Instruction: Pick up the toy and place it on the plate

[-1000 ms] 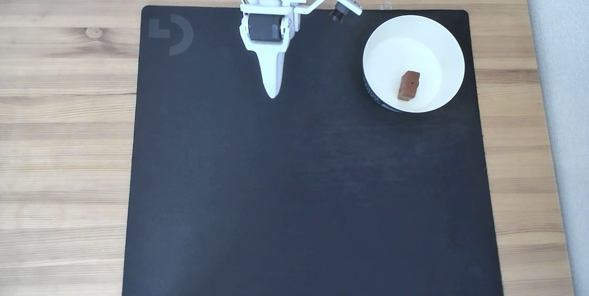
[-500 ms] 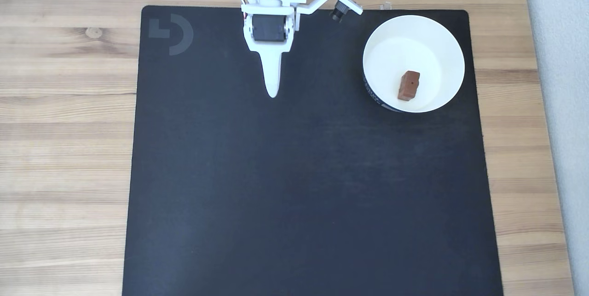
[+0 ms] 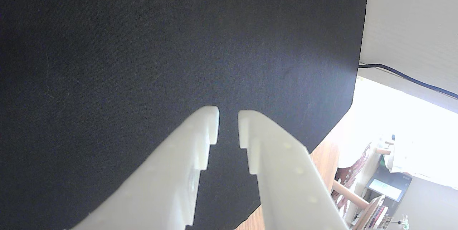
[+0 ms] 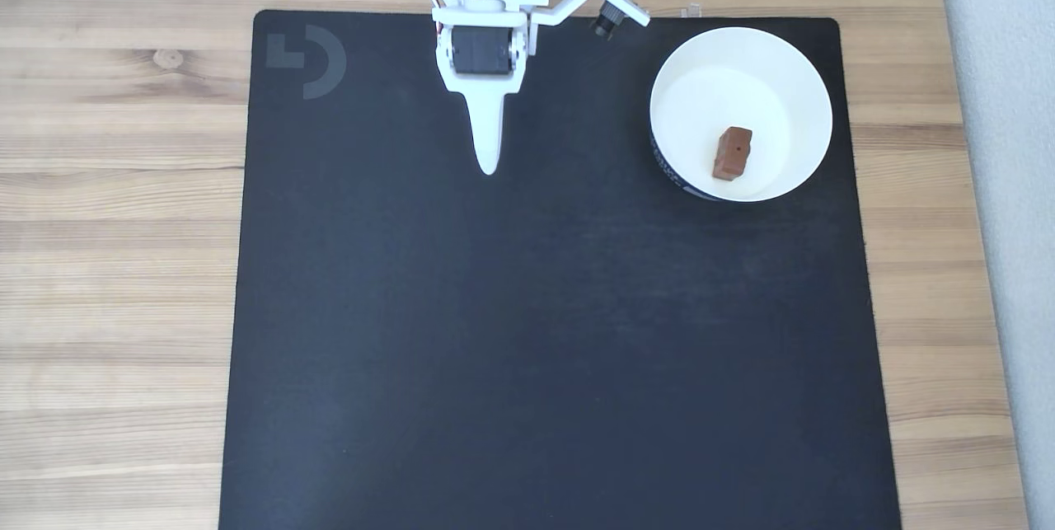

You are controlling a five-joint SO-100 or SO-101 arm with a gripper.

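Note:
In the fixed view the reddish-brown toy (image 4: 732,152) lies inside the white plate (image 4: 688,68) at the mat's upper right, just below the dish's centre. My white gripper (image 4: 489,167) hangs over the mat's upper middle, well to the left of the plate, and points down the picture. Its fingers look drawn together into one narrow tip. In the wrist view the gripper (image 3: 228,113) has only a slim gap between its fingertips. Nothing is between them, and bare black mat lies beneath.
A large black mat (image 4: 536,332) covers most of the wooden table (image 4: 115,225). The arm's base and cables sit at the top edge, with the wrist camera (image 4: 608,19) sticking out to the right. A grey surface (image 4: 1014,184) borders the table on the right.
The gripper's outline has narrowed and shifted slightly right since a second ago. The toy and the plate have not moved.

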